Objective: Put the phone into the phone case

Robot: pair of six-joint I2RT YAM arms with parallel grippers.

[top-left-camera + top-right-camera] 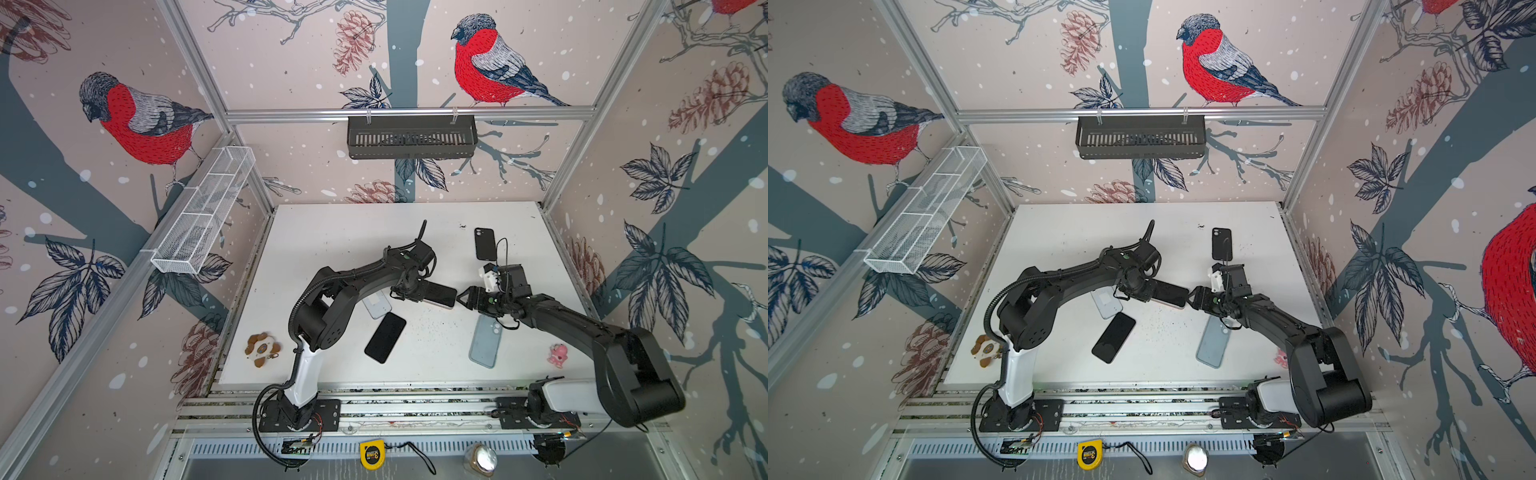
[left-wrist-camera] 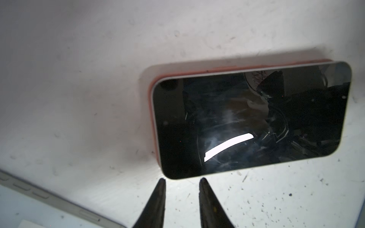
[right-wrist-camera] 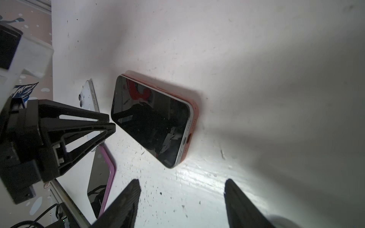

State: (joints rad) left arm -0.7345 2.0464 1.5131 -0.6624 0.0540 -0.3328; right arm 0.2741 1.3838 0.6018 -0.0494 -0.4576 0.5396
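In both top views the phone (image 1: 441, 296) (image 1: 1170, 295) is seen lying screen up near the middle of the bench (image 1: 332, 232). It is flanked by the left gripper (image 1: 417, 291) and the right gripper (image 1: 462, 298), which are pointed at each other. A black handset (image 1: 385, 337) is laid nearer the front edge, and a pale blue case (image 1: 485, 340) toward the front right corner

In the left wrist view the phone (image 2: 250, 120) is shown set in a coral phone case (image 2: 151, 94), with its pale side standing above the case's rim; whether it is fully seated cannot be told. The left gripper (image 2: 182, 180) is poised just beside the phone's long edge, jaws parted by a narrow gap, nothing between them

In the right wrist view the right gripper (image 3: 181, 183) is seen with jaws spread wide and empty, near the phone's short end but apart from it
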